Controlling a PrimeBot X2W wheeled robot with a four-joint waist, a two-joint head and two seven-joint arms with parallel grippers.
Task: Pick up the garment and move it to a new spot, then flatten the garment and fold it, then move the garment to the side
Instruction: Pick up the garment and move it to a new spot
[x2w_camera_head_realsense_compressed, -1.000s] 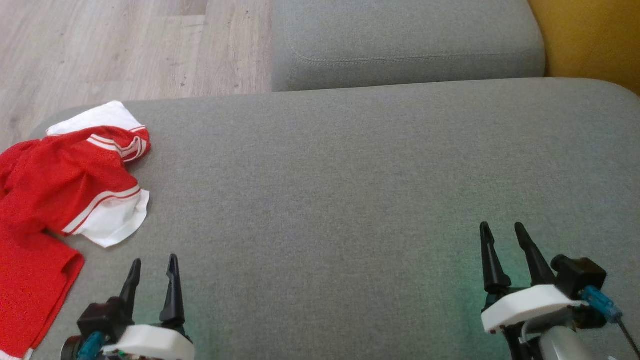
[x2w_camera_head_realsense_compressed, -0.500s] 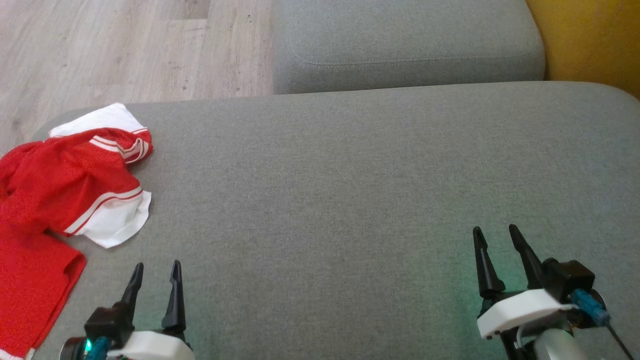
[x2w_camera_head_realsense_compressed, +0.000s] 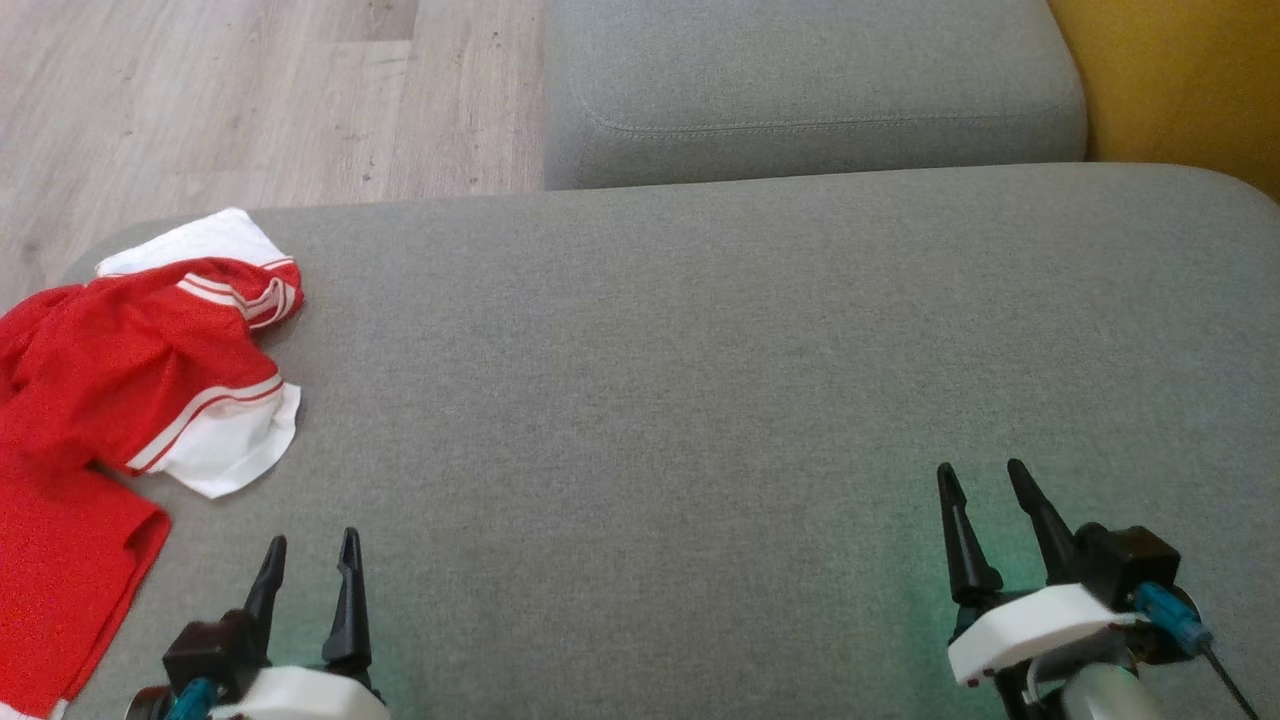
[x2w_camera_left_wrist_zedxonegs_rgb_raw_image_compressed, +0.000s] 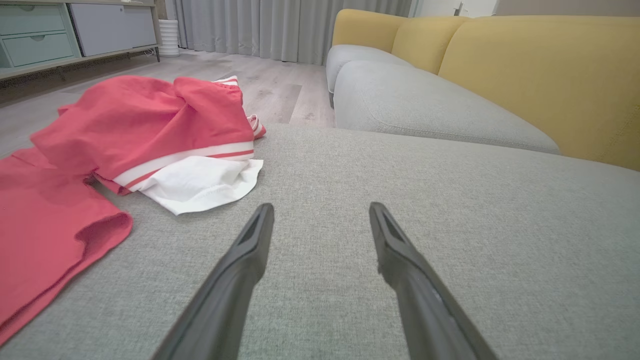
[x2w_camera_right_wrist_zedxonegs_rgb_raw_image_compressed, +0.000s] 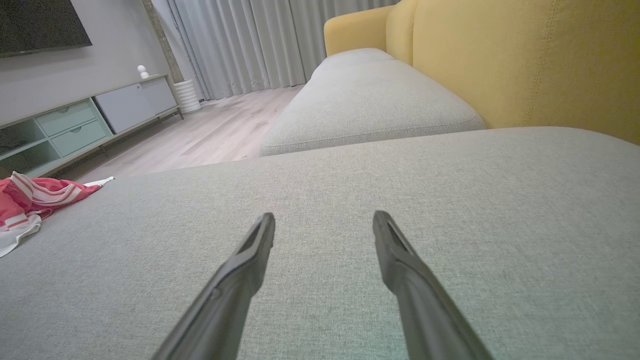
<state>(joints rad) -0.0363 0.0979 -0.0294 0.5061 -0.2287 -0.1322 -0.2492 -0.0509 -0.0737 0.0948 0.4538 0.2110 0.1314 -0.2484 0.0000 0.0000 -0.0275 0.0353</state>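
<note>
Grey sofa cushion is spreading under my left gripper and right gripper; both, fingers apart, are sitting lower than before. The garment is lying ahead-left of my left gripper, cut off. From my left wrist it is bunching just ahead-left. From my right wrist it is peeking far left.

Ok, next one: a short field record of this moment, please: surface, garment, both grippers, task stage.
surface: grey sofa cushion
garment: red and white, crumpled at the cushion's left end
left gripper: open, empty, near the garment, not touching it
right gripper: open, empty, over bare cushion
stage: garment not yet picked up
</note>
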